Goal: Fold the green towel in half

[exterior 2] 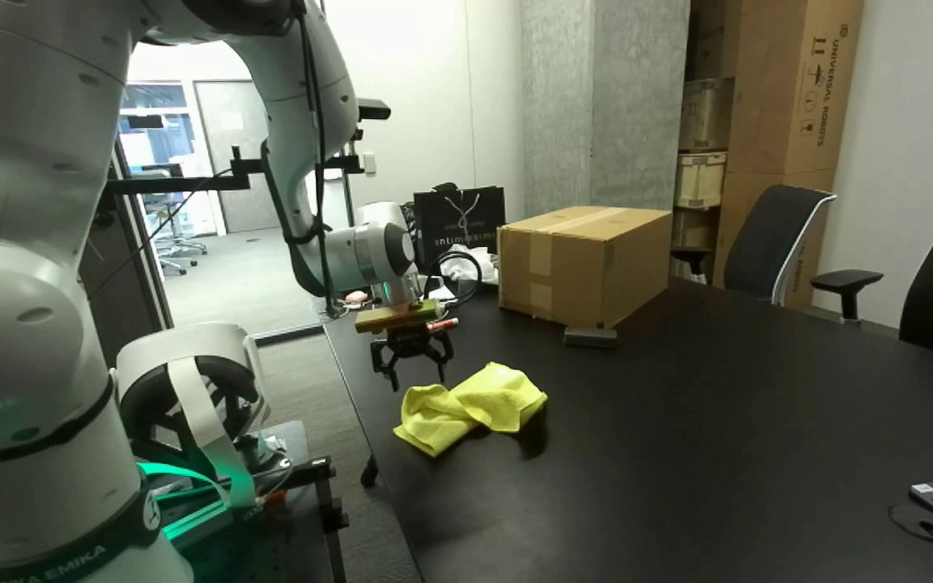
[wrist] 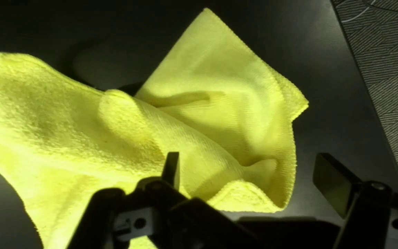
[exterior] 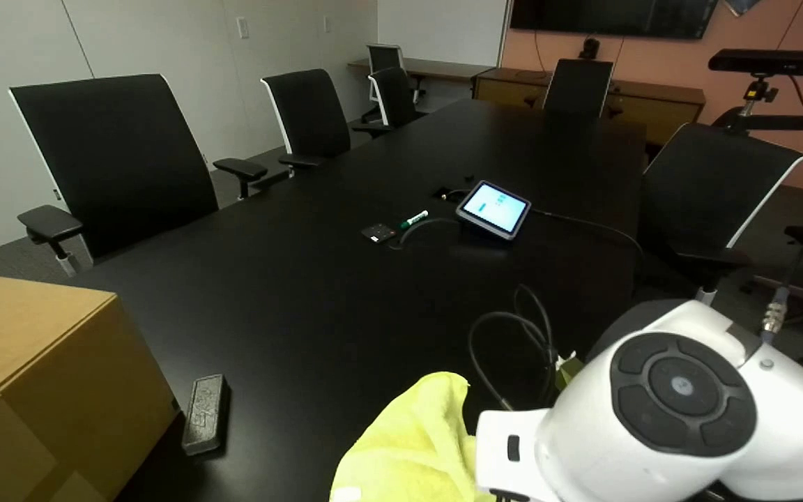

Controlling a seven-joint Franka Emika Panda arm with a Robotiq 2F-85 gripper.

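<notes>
Yellow-green and rumpled, there's the green towel [exterior 2: 507, 397], twisted on the black table [exterior 2: 693, 494] near its edge! A dark block [exterior 2: 590, 337] sits just beside the cardboard box [exterior 2: 551, 279], both apart from the towel; farther along, a lit tablet [exterior: 494, 208] and a marker [exterior: 414, 219]. In an exterior view the white arm [exterior: 583, 439] blocks part of the towel. And here's the claw [exterior 2: 418, 380]: fingers [wrist: 333, 186] spread wide, empty, pointing down; the wrist view has one in front of the towel, the other against dark tabletop.
</notes>
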